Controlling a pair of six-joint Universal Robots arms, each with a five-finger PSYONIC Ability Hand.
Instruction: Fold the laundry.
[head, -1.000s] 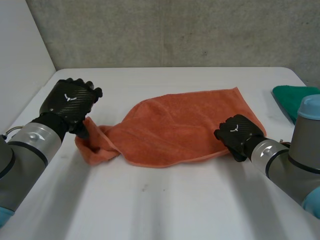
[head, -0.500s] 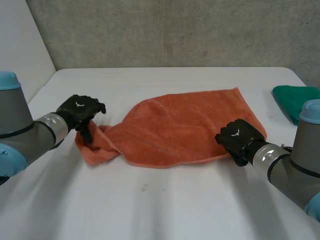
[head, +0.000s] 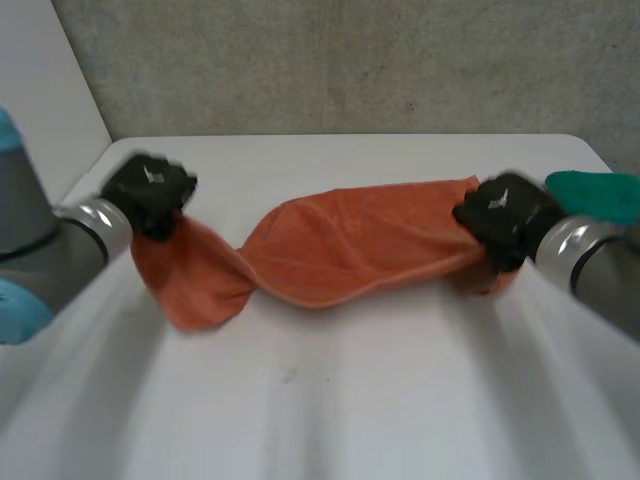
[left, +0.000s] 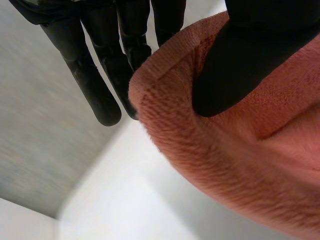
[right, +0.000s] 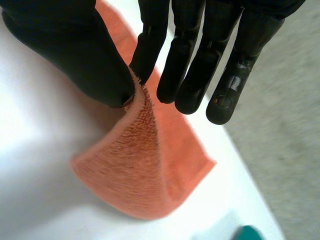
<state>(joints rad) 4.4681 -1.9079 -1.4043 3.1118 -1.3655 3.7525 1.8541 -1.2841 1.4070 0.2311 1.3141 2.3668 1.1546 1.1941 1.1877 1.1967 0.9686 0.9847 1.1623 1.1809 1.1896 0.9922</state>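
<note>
An orange towel (head: 340, 255) hangs slack between my two hands with its far part still on the white table (head: 330, 400), twisted near its left end. My left hand (head: 150, 192) pinches the towel's left corner; in the left wrist view its thumb (left: 240, 65) presses the orange towel (left: 235, 150) against straight fingers (left: 95, 80). My right hand (head: 505, 215) holds the right end. In the right wrist view the thumb (right: 75, 55) and a finger (right: 150, 50) pinch the orange towel's (right: 140, 165) edge, and the cloth hangs below the hand.
A green cloth (head: 595, 195) lies at the table's right edge, just behind my right hand, and its corner (right: 247, 233) appears below the hanging towel. A grey wall (head: 330, 60) stands behind the table.
My left hand has closed on the towel's left corner. My right hand has risen and the hands have moved apart, lifting the towel's near edge off the table.
</note>
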